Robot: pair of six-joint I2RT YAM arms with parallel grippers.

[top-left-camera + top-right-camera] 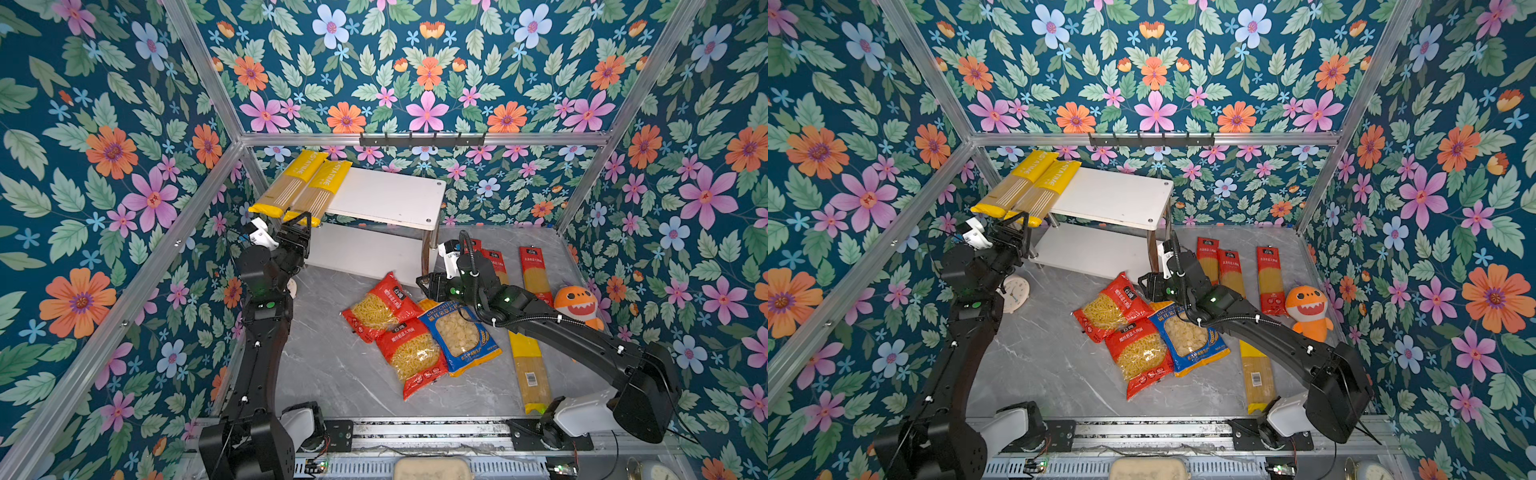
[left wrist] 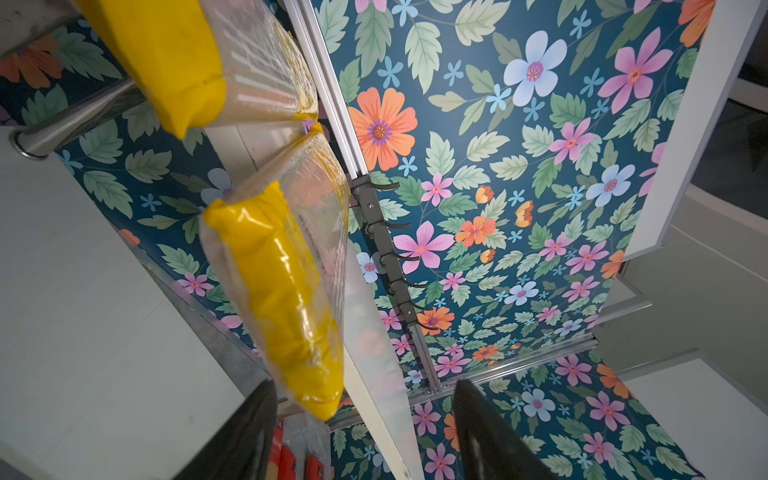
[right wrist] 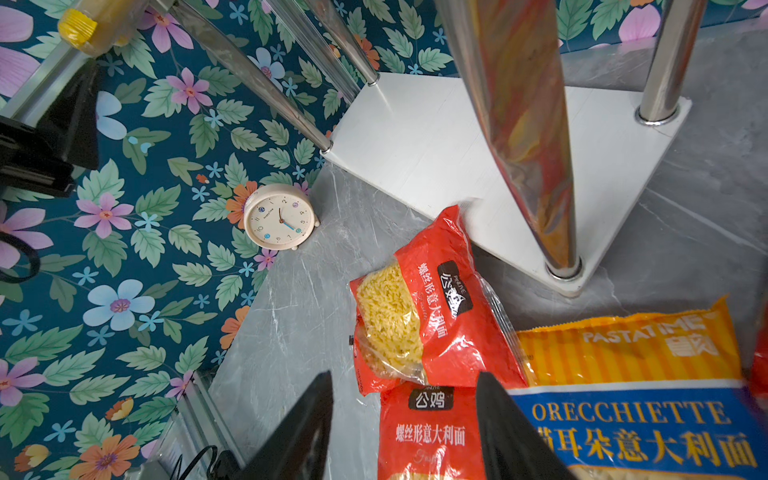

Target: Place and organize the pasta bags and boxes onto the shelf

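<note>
Two yellow spaghetti packs [image 1: 286, 183] lie side by side at the left end of the top board of the shelf [image 1: 390, 195], overhanging its front edge. Left pincer [image 1: 298, 218]: open at one pack's overhanging end, gripping nothing. Right pincer [image 3: 405, 374]: open, empty, above the red short-pasta bags [image 1: 380, 307] on the counter [image 1: 324, 365].

**Hidden, Cropped**

Partly buried under the black right arm [image 1: 573, 332]: long yellow plastic spaghetti pack [image 1: 532, 374]. Almost wholly behind the black left arm [image 1: 266, 316] in a top view: round cream clock [image 1: 293, 288]. Cropped at the right wrist view's edge: blue-orange plastic orecchiette bag [image 3: 640, 415].
</note>
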